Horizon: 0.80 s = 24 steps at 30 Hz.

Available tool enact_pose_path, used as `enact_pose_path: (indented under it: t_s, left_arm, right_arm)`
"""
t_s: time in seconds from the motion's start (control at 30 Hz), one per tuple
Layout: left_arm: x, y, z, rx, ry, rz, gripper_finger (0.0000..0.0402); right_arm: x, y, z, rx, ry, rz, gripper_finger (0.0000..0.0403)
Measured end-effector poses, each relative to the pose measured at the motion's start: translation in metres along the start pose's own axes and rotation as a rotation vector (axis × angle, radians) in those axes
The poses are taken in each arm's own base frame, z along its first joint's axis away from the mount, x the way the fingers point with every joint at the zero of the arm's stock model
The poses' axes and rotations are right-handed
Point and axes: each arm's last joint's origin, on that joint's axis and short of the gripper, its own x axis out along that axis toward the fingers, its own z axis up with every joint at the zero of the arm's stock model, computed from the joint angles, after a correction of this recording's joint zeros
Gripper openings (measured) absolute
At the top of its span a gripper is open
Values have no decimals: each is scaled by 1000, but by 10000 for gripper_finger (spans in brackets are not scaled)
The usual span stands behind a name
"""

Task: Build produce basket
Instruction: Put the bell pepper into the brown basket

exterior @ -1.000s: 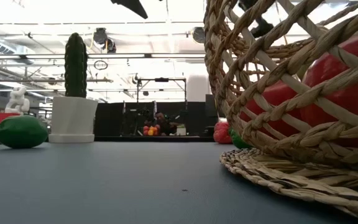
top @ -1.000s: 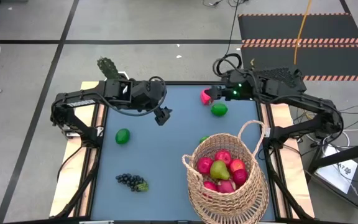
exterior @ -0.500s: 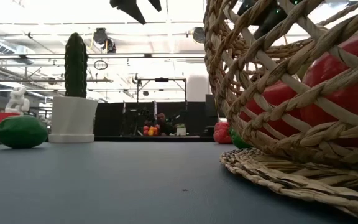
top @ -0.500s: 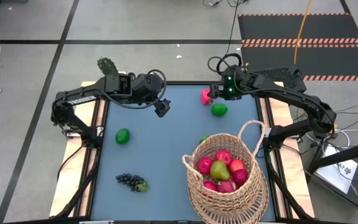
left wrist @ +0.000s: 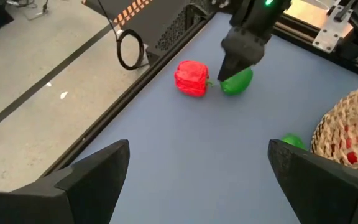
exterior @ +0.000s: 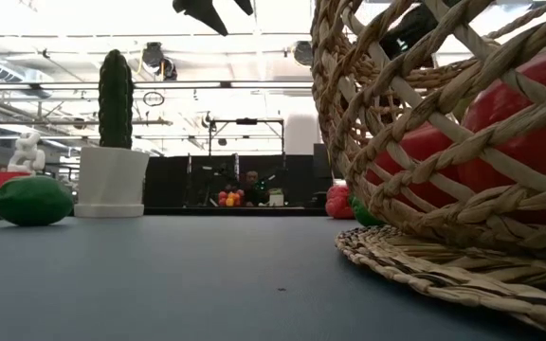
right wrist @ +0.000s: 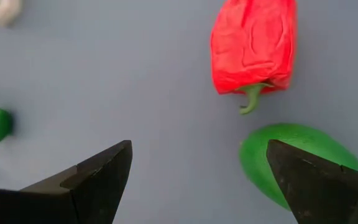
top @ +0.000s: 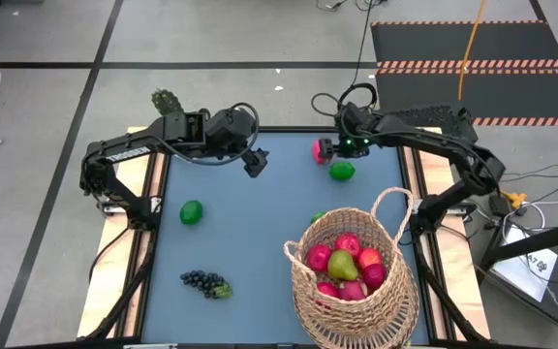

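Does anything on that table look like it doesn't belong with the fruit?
Yes: a green potted cactus in a white pot stands at the table's far left corner, clearly decor rather than produce. Otherwise, nothing looks spilled or damaged; the tan woven wicker basket stands upright with fruit inside.

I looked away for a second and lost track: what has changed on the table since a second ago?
The right gripper has come down towards the table and now hangs open beside the red pepper and the green fruit. The left gripper, also open, drew back slightly towards the far edge. Nothing was picked up or released. The basket, lime and grapes stayed put.
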Motion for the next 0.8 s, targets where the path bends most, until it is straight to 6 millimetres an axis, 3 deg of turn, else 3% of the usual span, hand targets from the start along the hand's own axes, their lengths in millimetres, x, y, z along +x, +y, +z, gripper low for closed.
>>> enact_pose_path:
  t_s: [0.43,0.8]
  left_arm:
    - [-1,-2,0,-6,1,-16,383]
    - [-2,-6,-1,1,-1,-26,383]
  right_arm:
    - [36,-6,6,14,41,-50,313]
    - [52,-11,7,32,56,-103,286]
